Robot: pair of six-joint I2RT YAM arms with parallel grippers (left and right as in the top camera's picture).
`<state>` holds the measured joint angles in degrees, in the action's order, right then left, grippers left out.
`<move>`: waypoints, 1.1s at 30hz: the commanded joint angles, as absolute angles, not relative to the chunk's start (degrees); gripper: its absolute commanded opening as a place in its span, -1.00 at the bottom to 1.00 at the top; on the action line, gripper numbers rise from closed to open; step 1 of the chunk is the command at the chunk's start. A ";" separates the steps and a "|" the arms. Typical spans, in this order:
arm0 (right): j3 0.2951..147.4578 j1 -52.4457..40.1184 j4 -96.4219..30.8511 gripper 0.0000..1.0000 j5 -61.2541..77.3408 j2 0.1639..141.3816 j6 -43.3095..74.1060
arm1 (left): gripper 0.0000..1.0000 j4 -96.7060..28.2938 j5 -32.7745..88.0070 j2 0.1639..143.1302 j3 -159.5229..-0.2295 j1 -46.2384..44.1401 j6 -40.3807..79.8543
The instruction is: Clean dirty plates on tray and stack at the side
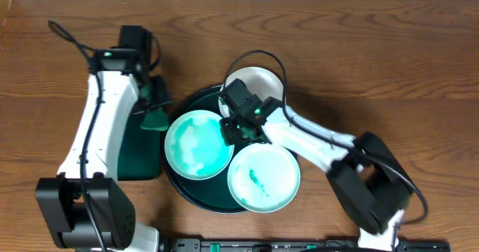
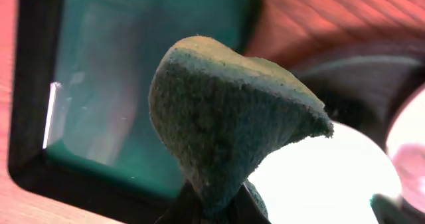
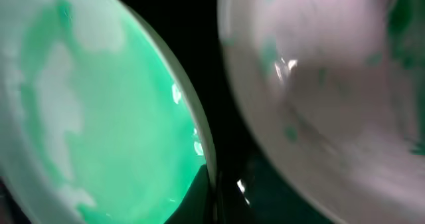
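Left gripper [image 2: 212, 209]: jaws pinching a green sponge [image 2: 226, 117], which sticks out ahead of the tips and flares wide. Beyond the sponge and below it lies the small tray [image 2: 133, 84]; off to the jaws' right is a white plate edge, blown out.

Right gripper [image 1: 230, 130]: jaws pressed together, the teal plate's rim pinched between them, tips low in the gap between two plates. Teal plate [image 3: 99, 117] is just left of the jaws, speckled plate [image 3: 332, 84] just right, and dark tray [image 3: 219, 44] floor shows straight ahead between the rims. I can't tell if the tips touch the speckled plate's rim.

Third plate [image 1: 258, 81] is behind the right wrist. All three are on the tray.
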<state>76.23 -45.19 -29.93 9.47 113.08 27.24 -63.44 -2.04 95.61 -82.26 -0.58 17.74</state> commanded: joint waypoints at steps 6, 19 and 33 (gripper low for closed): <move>76.49 -52.75 -30.68 -0.97 -17.26 101.12 18.13 | -0.86 -63.75 -2.17 95.46 -83.33 1.87 16.53; 76.49 -61.43 -31.33 -0.98 -50.30 94.59 11.44 | -0.85 -62.26 -2.20 95.46 -82.65 1.87 16.53; 76.49 -68.69 -25.06 -0.98 -78.35 93.21 2.11 | -0.85 -62.30 -2.17 95.46 -82.56 1.87 16.56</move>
<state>76.23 -67.46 -27.18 -67.53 95.07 6.63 -62.35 -1.85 95.64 -82.26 1.63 17.72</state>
